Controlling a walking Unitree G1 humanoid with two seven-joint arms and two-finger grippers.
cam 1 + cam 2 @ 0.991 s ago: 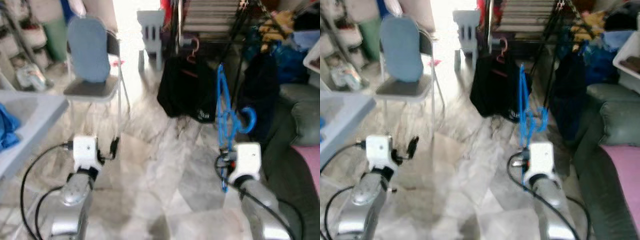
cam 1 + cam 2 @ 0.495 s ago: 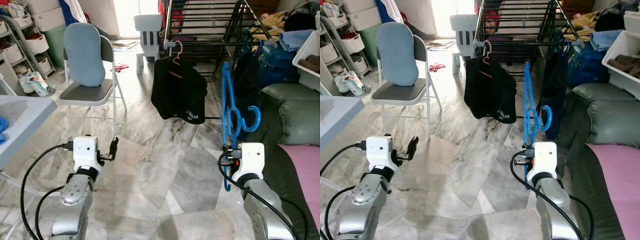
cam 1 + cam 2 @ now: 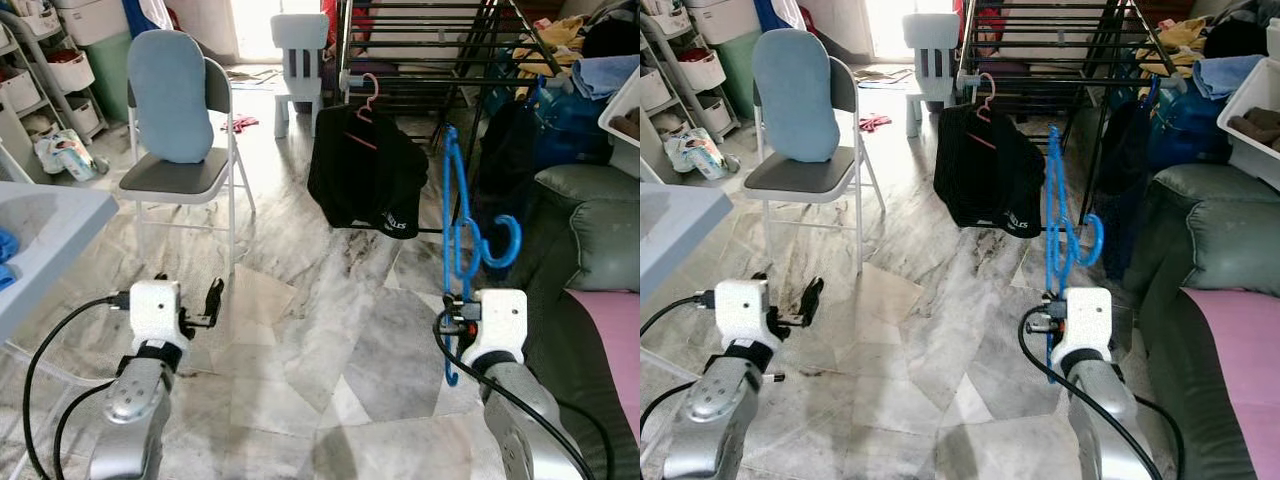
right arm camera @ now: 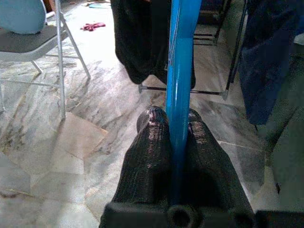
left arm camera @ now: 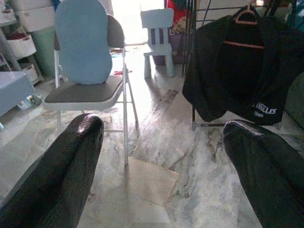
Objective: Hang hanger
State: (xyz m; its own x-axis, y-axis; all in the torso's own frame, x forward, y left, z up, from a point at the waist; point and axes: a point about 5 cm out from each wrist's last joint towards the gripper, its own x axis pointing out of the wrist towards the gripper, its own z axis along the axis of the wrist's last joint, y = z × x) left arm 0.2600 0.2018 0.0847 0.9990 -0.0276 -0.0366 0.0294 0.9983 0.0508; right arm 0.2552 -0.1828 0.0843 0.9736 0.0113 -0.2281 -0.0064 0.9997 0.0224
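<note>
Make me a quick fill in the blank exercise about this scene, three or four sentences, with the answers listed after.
1. The right gripper is shut on a hanger whose colour is ____.
2. The left gripper is open and holds ____.
3. The black garment hangs from the drying rack on a hanger coloured ____.
4. A light blue cushion leans on the back of a folding ____.

Missing words: blue; nothing; pink; chair

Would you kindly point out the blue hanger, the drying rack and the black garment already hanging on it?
blue hanger [image 3: 456, 215], left eye view, on its upright shaft.
drying rack [image 3: 440, 75], left eye view, on a front rail.
black garment [image 3: 985, 175], right eye view, on the middle of the cloth.
</note>
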